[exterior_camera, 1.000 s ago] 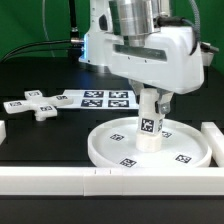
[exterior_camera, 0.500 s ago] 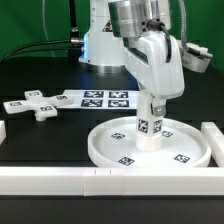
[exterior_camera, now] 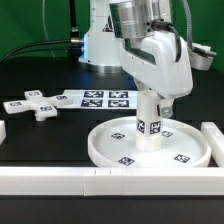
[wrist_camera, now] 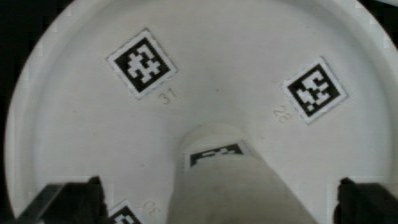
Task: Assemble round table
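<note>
The large rimmed disc [exterior_camera: 185, 150] lies flat on the black table. The short thick cylinder [exterior_camera: 149, 125] stands upright on its central hub. My gripper [exterior_camera: 150, 100] is straight above the cylinder, its fingers reaching down over the top end. In the wrist view the cylinder [wrist_camera: 240, 190] runs down to the disc [wrist_camera: 214, 90], and both dark fingers [wrist_camera: 71, 200] stand apart from it with a gap on each side, so the gripper [wrist_camera: 217, 205] is open around it. The small cross-shaped piece [exterior_camera: 35, 105] lies at the exterior view's left.
The marker board [exterior_camera: 100, 98] lies behind the disc. A long white bar [exterior_camera: 60, 180] runs along the front edge, and another [exterior_camera: 215, 135] stands at the exterior view's right. The arm's base [exterior_camera: 100, 45] is at the back.
My hand has turned about the cylinder's axis, from broadside to angled. The cylinder stays upright on the hub. My gripper has opened wider over the last half second.
</note>
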`<state>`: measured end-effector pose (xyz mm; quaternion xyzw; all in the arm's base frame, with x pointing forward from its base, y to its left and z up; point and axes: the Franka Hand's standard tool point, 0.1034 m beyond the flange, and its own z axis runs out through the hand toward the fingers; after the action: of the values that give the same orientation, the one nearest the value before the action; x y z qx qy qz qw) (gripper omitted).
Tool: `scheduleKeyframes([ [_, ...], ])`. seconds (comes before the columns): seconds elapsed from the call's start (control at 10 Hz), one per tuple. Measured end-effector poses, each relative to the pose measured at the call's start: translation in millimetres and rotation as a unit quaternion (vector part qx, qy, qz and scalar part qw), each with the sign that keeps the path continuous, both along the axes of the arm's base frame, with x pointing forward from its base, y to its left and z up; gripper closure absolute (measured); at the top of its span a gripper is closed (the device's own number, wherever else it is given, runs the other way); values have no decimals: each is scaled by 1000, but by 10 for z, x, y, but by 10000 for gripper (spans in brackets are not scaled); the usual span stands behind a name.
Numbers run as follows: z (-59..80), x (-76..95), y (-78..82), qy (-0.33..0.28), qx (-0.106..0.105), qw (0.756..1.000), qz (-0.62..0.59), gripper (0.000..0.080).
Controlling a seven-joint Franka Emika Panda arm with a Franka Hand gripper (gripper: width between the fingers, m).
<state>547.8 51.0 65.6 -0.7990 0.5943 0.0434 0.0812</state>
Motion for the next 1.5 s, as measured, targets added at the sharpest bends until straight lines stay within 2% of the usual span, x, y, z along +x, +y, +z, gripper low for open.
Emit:
scheduleKeyframes([
  [0.2, -1, 1, -3, -15, -2, 997, 81, 151],
  [0.5, 48, 22, -17, -25, -3, 965, 260, 151],
  [0.7, 66, 40, -27, -39, -10, 930, 365, 151],
  [0.8, 91, 71, -35, -46, -19, 902, 429, 151],
  [1.1, 100, 82, -97, -64, -18, 858, 509, 151],
  [1.2, 96, 80, -99, -69, -18, 838, 540, 151],
  [1.3, 86, 80, -113, -74, -21, 808, 585, 151],
  [1.4, 56, 95, -132, -76, -36, 752, 654, 151],
  [1.5, 53, 103, -137, -79, -41, 713, 696, 151],
])
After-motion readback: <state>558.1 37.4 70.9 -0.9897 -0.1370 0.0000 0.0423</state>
